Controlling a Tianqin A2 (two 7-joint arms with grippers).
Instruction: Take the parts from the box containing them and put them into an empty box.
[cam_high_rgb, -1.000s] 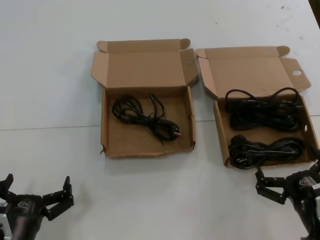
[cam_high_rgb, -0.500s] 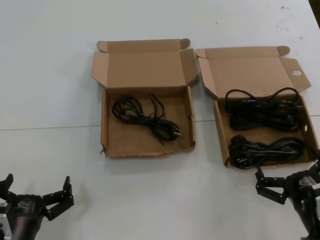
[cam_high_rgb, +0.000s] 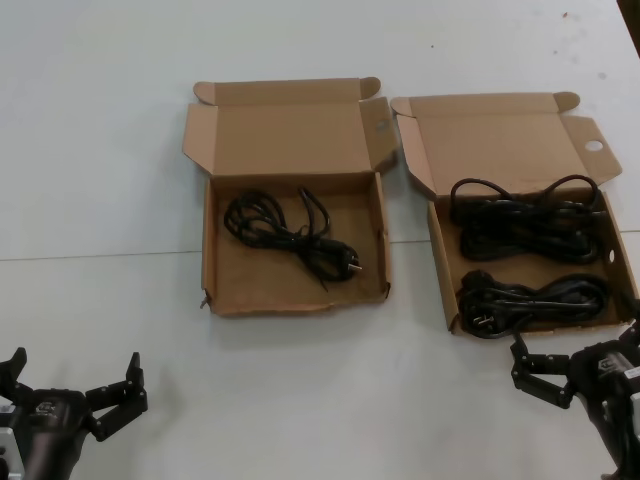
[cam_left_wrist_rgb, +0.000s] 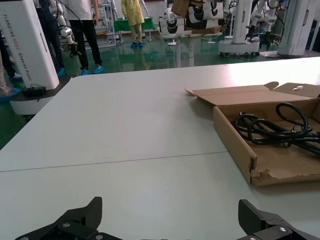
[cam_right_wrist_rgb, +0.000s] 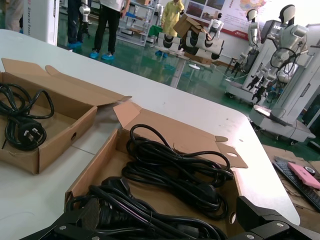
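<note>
The box with a round hole (cam_high_rgb: 594, 145) in its lid flap (cam_high_rgb: 440, 265) lies at the right and holds two black cable bundles, a far one (cam_high_rgb: 525, 215) and a near one (cam_high_rgb: 530, 300). The ragged-edged box (cam_high_rgb: 260, 275) at the middle holds one loose cable (cam_high_rgb: 290, 235). My right gripper (cam_high_rgb: 577, 340) is open and empty just in front of the right box; in its wrist view (cam_right_wrist_rgb: 169, 205) the near bundle (cam_right_wrist_rgb: 150, 215) lies right ahead between the jaws. My left gripper (cam_high_rgb: 74, 362) is open and empty, low at the front left (cam_left_wrist_rgb: 169, 204).
Both lids stand open toward the far side. White table (cam_high_rgb: 300, 380) lies between my grippers and the boxes. In the left wrist view the ragged box wall (cam_left_wrist_rgb: 235, 145) is ahead and to one side. Robots and people stand beyond the table.
</note>
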